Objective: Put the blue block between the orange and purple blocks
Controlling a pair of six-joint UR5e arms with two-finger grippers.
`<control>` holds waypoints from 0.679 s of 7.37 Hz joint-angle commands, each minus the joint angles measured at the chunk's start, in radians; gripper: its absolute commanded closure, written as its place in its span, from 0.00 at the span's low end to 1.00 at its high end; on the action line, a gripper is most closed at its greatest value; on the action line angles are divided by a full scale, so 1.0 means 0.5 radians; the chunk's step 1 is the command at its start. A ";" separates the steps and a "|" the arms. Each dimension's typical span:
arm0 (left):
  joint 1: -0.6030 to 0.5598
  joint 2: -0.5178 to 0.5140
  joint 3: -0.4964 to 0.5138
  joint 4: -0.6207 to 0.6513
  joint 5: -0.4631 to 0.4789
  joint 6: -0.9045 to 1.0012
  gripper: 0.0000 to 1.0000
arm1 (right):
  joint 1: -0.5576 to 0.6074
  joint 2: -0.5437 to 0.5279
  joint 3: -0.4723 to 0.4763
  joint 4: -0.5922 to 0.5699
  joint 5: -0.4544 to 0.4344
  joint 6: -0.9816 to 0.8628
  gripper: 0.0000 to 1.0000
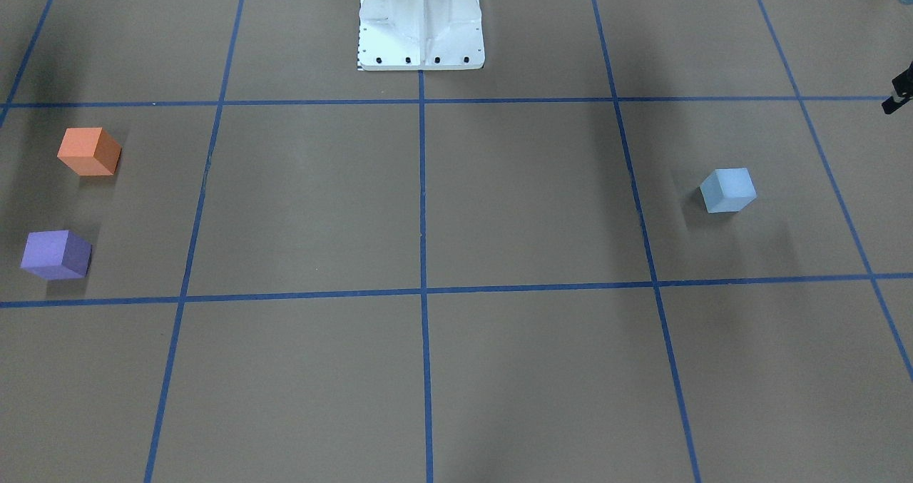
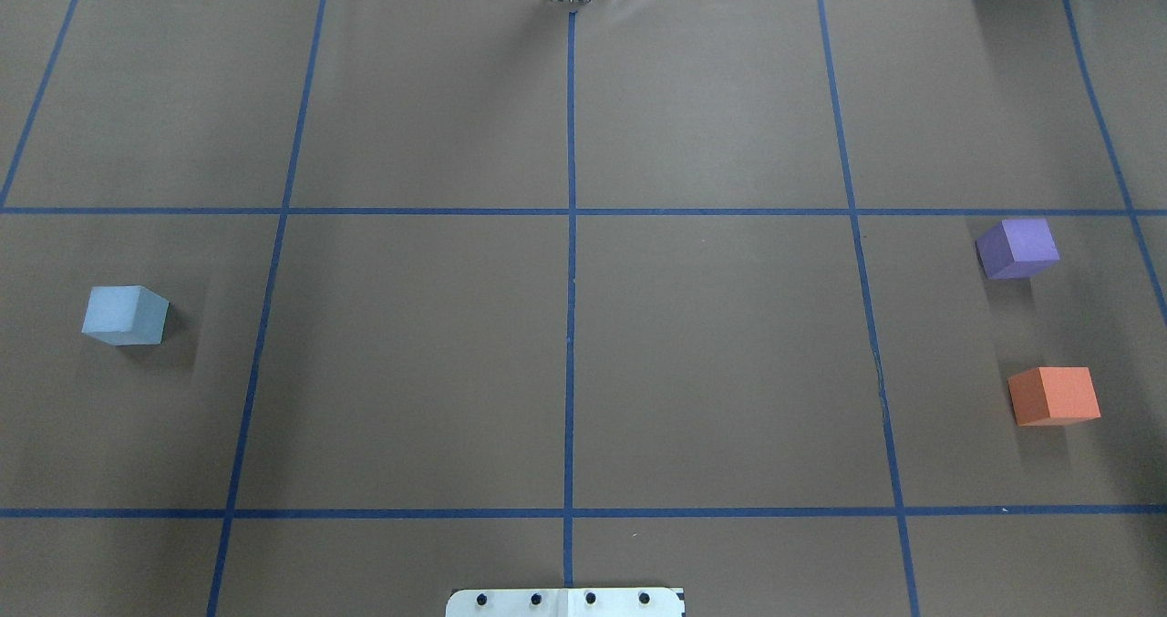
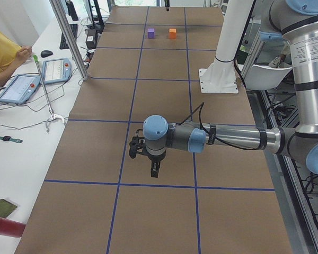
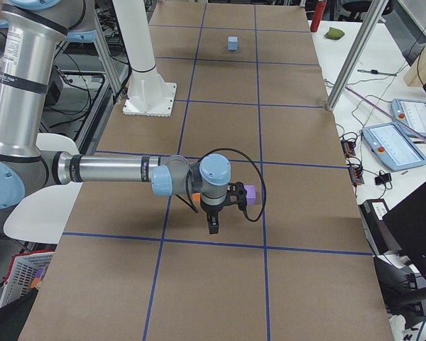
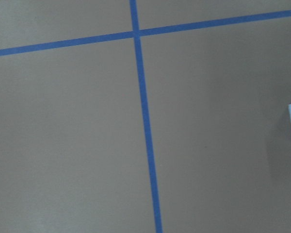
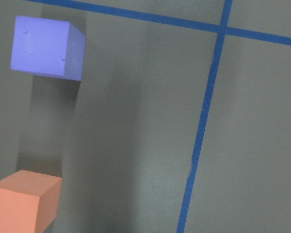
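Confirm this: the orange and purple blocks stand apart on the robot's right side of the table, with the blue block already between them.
Wrong on one point: the blue block lies alone on the robot's left side, as the overhead exterior view shows. The orange block and purple block do stand apart on the right.

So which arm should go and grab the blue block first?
The left arm. The blue block sits on the robot's left side, and the left wrist camera catches its edge. The right arm hangs by the purple block and orange block, at the opposite end.
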 commanded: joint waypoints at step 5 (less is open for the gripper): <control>-0.018 -0.023 -0.122 0.068 0.054 -0.017 0.00 | -0.002 0.012 0.013 0.031 0.053 0.007 0.00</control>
